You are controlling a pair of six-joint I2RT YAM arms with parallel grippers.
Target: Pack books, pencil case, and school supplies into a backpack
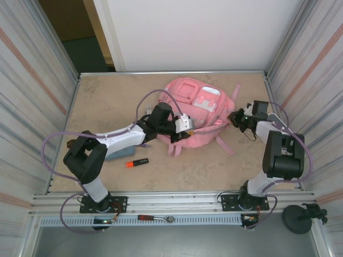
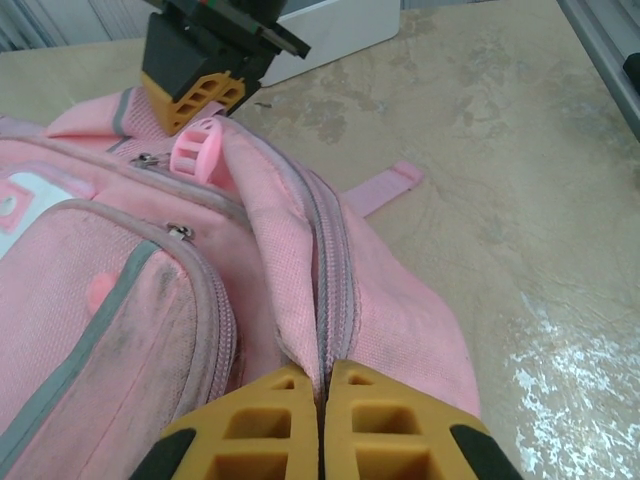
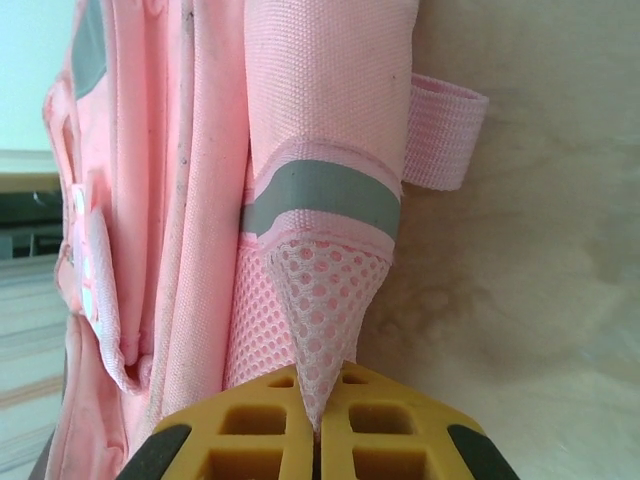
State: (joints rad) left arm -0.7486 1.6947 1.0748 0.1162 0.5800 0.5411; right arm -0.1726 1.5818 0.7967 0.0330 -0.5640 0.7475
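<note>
Bag: big pink fabric backpack (image 1: 195,107), flat on the beige table (image 1: 214,171), centre-far, between the 2 arms.
L tool: left gripper (image 2: 322,395) clamped tight on bag fabric right at the zip seam, bag's near-left edge.
R tool: right gripper (image 3: 315,405) pinched on the pink mesh side pocket (image 3: 320,300), bag's right side.
Zip: main zip (image 2: 335,270) looks closed along the stretch seen.
Unpacked: short orange-and-black marker (image 1: 137,163) on table, near-left of bag; soft blue-grey pouch (image 1: 115,156) just left, partly under L arm.
Progress: early, I'd judge. Bag needs opening 1st, then all loading is left.
</note>
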